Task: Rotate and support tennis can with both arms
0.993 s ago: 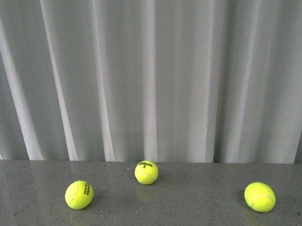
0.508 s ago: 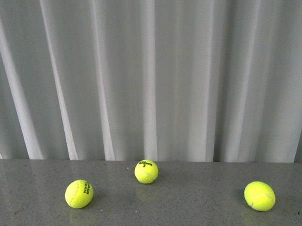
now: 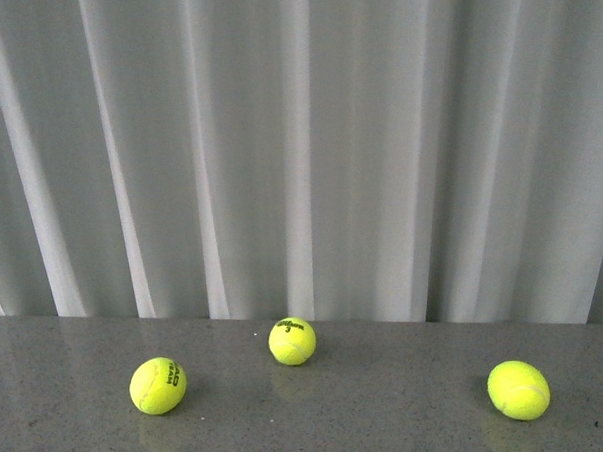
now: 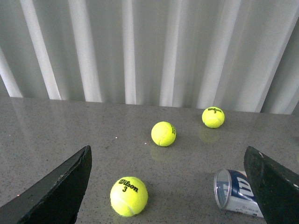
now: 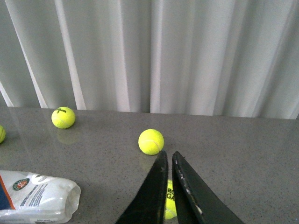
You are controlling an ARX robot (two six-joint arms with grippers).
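The tennis can (image 4: 235, 191) lies on its side on the grey table, its clear open end facing the left wrist camera and its navy-and-white label behind. My left gripper (image 4: 167, 154) is open wide, and one black finger (image 4: 273, 186) hangs just in front of the can. In the right wrist view the can's white label with a round emblem (image 5: 32, 196) shows at the edge. My right gripper (image 5: 169, 154) is shut with nothing in it, away from the can. The front view shows neither the can nor the arms.
Three yellow tennis balls (image 3: 158, 385) (image 3: 292, 342) (image 3: 519, 390) lie on the table in front of a white curtain (image 3: 298, 146). One ball (image 4: 129, 196) sits between my left fingers. Another ball (image 5: 170, 205) lies partly hidden behind my right fingers.
In the front view the three balls sit slightly higher in the picture than a second ago. A small dark sliver has appeared at the bottom edge.
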